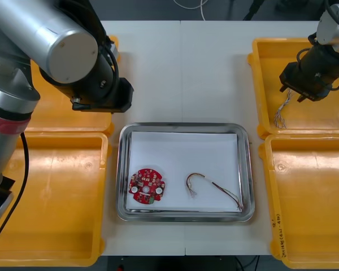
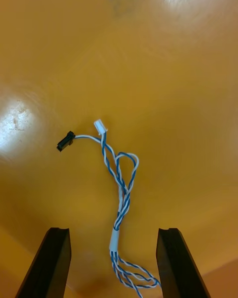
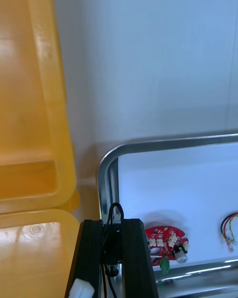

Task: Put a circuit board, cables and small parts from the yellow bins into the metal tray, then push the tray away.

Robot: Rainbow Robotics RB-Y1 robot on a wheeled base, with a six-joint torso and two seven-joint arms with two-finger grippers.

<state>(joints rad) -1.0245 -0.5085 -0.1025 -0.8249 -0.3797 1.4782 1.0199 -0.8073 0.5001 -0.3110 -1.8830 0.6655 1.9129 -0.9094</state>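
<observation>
— Progress, going by the front view?
— The metal tray [image 1: 244,169] holds a red circuit board [image 1: 147,185] and a red and yellow cable [image 1: 212,189], both well apart from either arm's fingers. I judge the board and one cable done.
— And the arms?
— The right gripper [image 1: 298,93] hangs over the far right yellow bin [image 1: 260,84], with the twisted blue and white cable [image 1: 281,112] just under its fingertips. The left gripper [image 1: 99,101] is moving past the edge of the far left yellow bin [image 1: 56,116], near the tray's corner.
— Right wrist view?
— The fingers [image 2: 52,263] stand apart, clamped on nothing. The blue and white cable lies on the bin floor between them and runs out past the tips to a black plug [image 2: 65,141] and a white plug [image 2: 100,126].
— Left wrist view?
— There the fingers [image 3: 94,258] sit together at the middle and hold something small. The tray's rim curves just beyond the tips, and the circuit board lies close beside them inside it.
— What is left?
— As I read it: close on that cable, carry it to the tray, fetch small parts, then push the tray away. Roughly halfway.
</observation>
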